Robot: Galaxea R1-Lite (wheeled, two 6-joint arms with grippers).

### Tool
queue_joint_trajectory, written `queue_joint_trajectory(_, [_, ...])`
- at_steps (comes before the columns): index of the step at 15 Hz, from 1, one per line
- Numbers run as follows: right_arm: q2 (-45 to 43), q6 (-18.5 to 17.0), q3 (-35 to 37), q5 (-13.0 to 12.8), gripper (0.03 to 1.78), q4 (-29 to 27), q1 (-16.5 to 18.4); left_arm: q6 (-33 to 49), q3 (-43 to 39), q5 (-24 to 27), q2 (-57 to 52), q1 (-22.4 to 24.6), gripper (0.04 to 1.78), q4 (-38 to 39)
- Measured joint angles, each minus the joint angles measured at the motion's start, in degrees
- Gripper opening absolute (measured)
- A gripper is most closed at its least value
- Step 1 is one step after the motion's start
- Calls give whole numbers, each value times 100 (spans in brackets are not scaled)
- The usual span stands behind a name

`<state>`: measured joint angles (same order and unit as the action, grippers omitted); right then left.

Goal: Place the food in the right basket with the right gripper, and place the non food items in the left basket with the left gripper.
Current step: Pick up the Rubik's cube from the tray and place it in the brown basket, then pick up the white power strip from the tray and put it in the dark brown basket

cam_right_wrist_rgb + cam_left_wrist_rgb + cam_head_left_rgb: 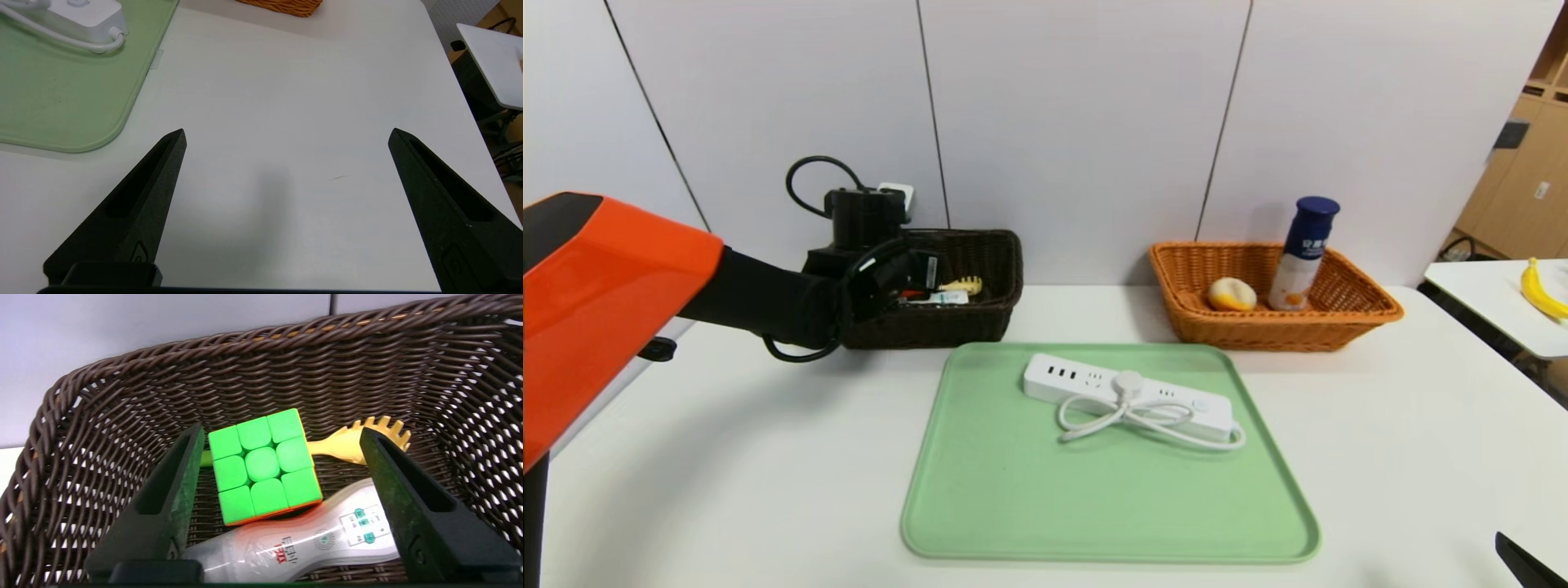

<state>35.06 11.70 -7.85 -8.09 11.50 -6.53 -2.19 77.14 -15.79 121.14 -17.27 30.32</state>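
Observation:
My left gripper [907,278] hangs open over the dark brown left basket [980,327]. In the left wrist view its fingers [281,432] stand on either side of a green-faced puzzle cube [263,465] that lies in the basket [204,347], apart from both fingers. The cube rests partly on a white packaged item [286,547], next to a yellow toothed utensil [347,447]. A white power strip [1127,396] with its coiled cord lies on the green tray [1013,490]. The orange right basket [1339,327] holds a bun [1231,294] and a blue-capped bottle [1303,253]. My right gripper [288,132] is open and empty over bare table.
The baskets stand against the back wall. A side table at the far right carries a banana [1539,290]. The right arm shows only at the lower right corner [1527,563]. The tray corner and power strip [81,12] show in the right wrist view.

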Motion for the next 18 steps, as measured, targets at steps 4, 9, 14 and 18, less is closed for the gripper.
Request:
queue_joint_trajectory(4, [-50, 0, 2, 5, 171, -4, 0, 2, 116, 121, -328, -74, 150, -30])
queue_joint_trajectory(9, [-85, -2, 6, 0, 171, 0, -2, -430, 135, 973, -1075, -673, 160, -205])
queue_joint_trajectory(14, [-213, 0, 2, -9, 171, -4, -2, -2355, -165, 2178, -1392, -1250, 165, -308])
queue_joint_trajectory(18, [-251, 11, 26, 11, 171, -1, -2, -2137, -794, 2196, -1565, -1577, 167, -205])
